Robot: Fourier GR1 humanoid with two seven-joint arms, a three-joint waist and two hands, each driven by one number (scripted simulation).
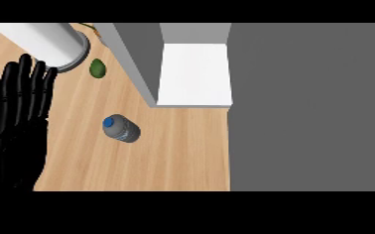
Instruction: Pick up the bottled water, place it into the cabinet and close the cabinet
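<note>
Step in hand: pick-up, not yet begun.
- Water bottle (pixel 119 128): upright, middle of tabletop (pixel 176 153), apart from cabinet (pixel 194 74) at far edge.
- Left hand (pixel 22 109): at left edge, fingers straight, nothing held, resting.
- Right hand: out of view.
- Next, by judgement: bring hand to bottle, curl fingers round body.

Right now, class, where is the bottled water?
In the head view, the bottled water stands left of centre on the wooden counter, between the resting left hand and the open cabinet, below the small green object.
</note>
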